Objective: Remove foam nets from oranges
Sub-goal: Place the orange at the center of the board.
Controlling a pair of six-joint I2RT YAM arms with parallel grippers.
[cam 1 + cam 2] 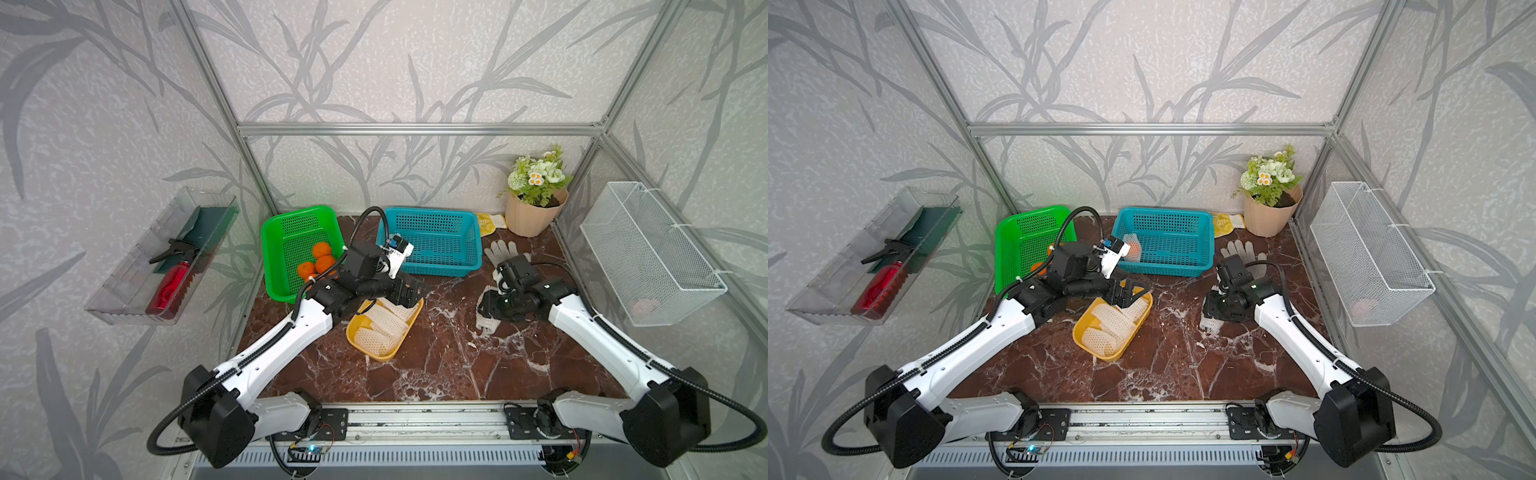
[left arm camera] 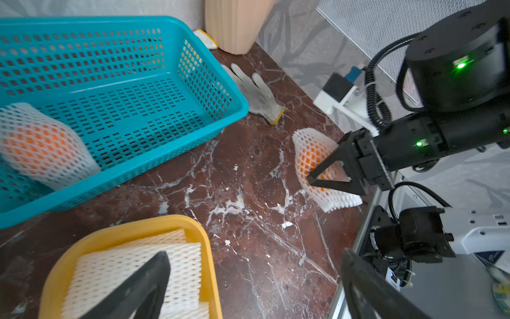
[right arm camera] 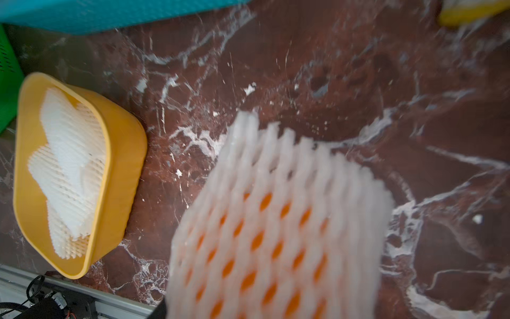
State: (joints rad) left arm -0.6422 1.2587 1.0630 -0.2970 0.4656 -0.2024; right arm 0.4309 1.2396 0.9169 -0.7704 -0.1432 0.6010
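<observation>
Both top views look down overhead; wrist views sit close, sharing the yellow tray (image 2: 138,227)

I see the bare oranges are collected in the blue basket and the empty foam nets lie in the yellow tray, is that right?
Nearly. The bare oranges lie in the green basket, not in the blue basket; a top view shows it. The empty foam nets do lie in the yellow tray.

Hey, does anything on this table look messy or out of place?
Small white flecks litter the marble table between the yellow tray and the netted orange, perhaps foam crumbs. A knit glove also lies loose beside the blue basket.
</observation>
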